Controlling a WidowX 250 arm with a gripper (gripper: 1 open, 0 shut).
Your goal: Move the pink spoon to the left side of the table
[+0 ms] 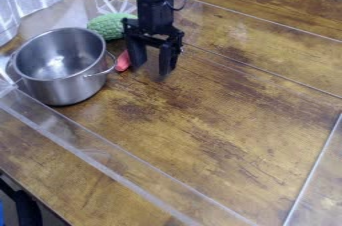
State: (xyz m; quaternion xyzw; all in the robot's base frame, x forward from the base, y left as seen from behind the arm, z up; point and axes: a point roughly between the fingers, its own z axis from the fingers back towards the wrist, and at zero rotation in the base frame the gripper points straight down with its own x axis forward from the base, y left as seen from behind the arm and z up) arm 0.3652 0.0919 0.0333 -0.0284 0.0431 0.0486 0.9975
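The pink spoon lies on the dark wooden table, between the steel pot and my gripper; only part of its pinkish-red handle shows, the rest hidden behind my nearer finger. My gripper hangs point-down just right of the spoon, jaws open, nothing between them. Its nearer fingertip stands right beside the spoon's handle; I cannot tell whether it touches.
A steel pot stands at the left. A green knobbly scrubber lies behind the spoon. Clear plastic strips cross the tabletop, one running along the front left.
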